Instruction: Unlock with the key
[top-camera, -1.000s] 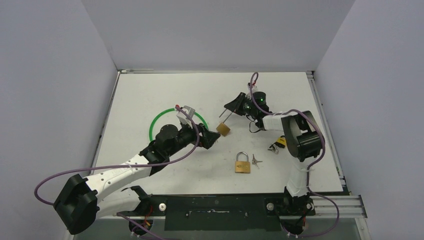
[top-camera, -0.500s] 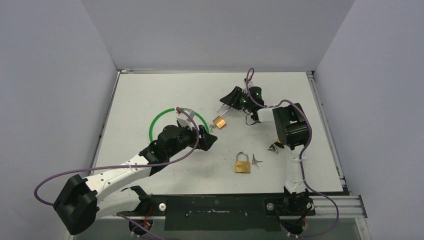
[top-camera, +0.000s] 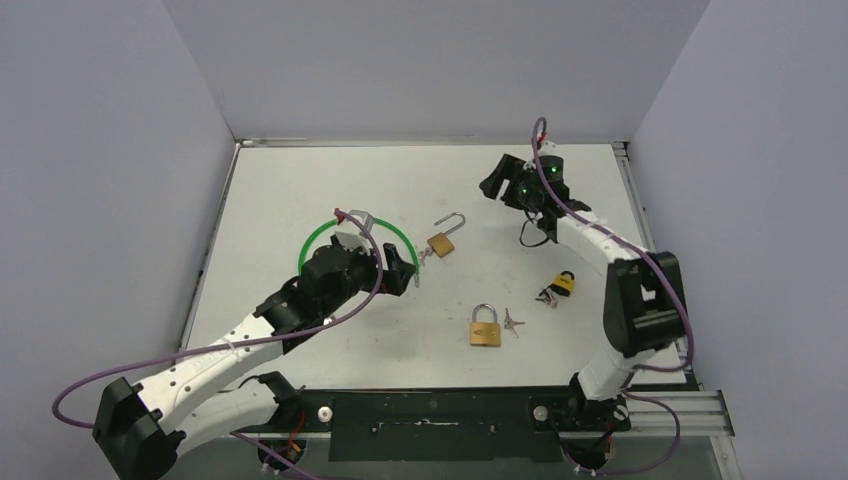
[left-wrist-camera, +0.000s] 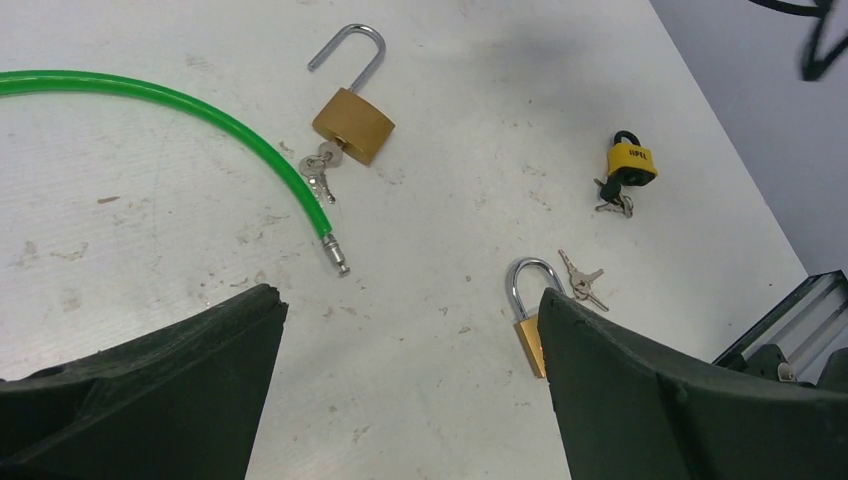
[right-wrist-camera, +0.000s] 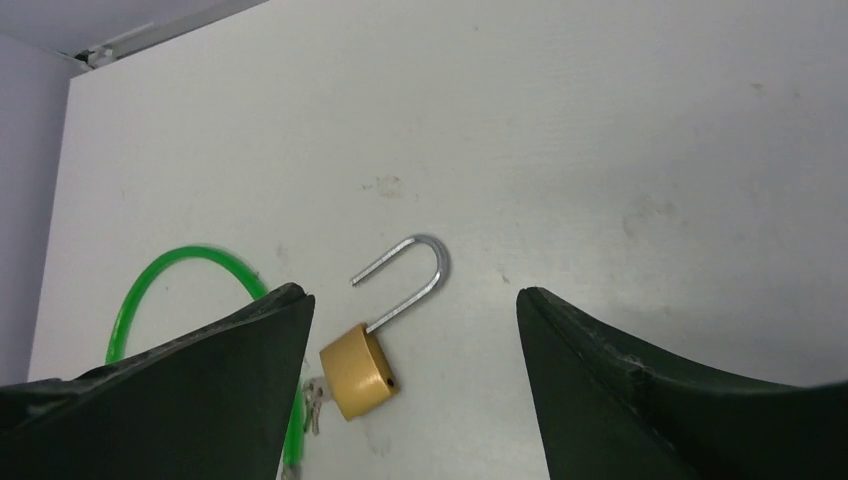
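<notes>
The brass padlock (top-camera: 440, 245) lies mid-counter (top-camera: 300, 180) with its steel shackle swung open. A silver key (left-wrist-camera: 318, 168) sits at its base, plain from the left wrist. Left gripper (left-wrist-camera: 405, 310) and right gripper (right-wrist-camera: 412, 300) both stand wide, holding nothing. A glossy green cable (left-wrist-camera: 200, 115) curves just beside the lock.

Robot lab bench cell, by my read.
I'm driving a left arm (top-camera: 230, 345) and a right arm (top-camera: 590, 232) bolted to a black base plate (top-camera: 430, 412) at the near edge of a scuffed white table (top-camera: 300, 180). Plain grey panels (top-camera: 430, 70) box it in on three sides, with an aluminium extrusion rail (top-camera: 680, 408) at the right corner. The only things on top are small loose ones like a brass padlock (top-camera: 485, 331).
</notes>
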